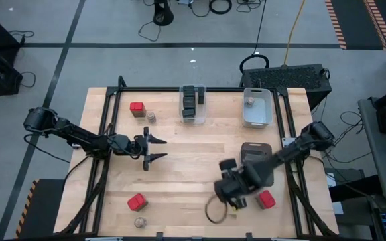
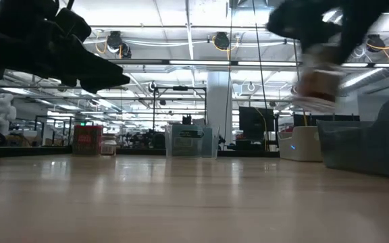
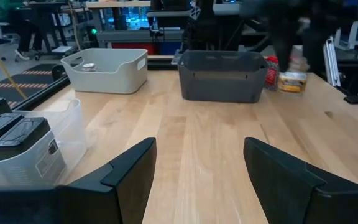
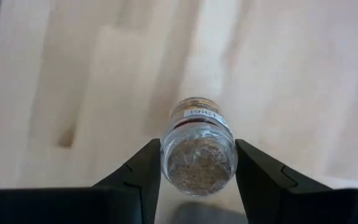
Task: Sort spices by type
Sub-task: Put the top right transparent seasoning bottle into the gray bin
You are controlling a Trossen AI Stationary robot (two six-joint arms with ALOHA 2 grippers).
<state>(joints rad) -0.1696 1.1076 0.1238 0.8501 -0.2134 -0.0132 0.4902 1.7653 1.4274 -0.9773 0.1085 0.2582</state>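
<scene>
My right gripper (image 4: 197,152) is shut on a small round spice jar (image 4: 197,149) and holds it high over the near right of the table, seen blurred in the low view (image 2: 316,81). My left gripper (image 1: 158,148) is open and hovers left of the table's middle, touching nothing. Red tins stand at the far left (image 1: 137,108), near left (image 1: 137,201) and near right (image 1: 267,199). Loose jars stand by the far red tin (image 1: 151,116) and at the near edge (image 1: 139,221). Dark tins (image 1: 191,99) sit in the clear bin. My right gripper pinches the jar's clear cap end between its two fingers (image 4: 143,171), one on each side. The jar lies along the fingers, with its clear cap end pointing towards the wrist. It is lifted clear of the table.
A clear bin (image 1: 193,119) and a white bin (image 1: 256,119) with one jar in it stand at the far edge. A dark bin (image 1: 254,148) lies partly under my right arm. Bare wood stretches across the table's middle (image 1: 193,161).
</scene>
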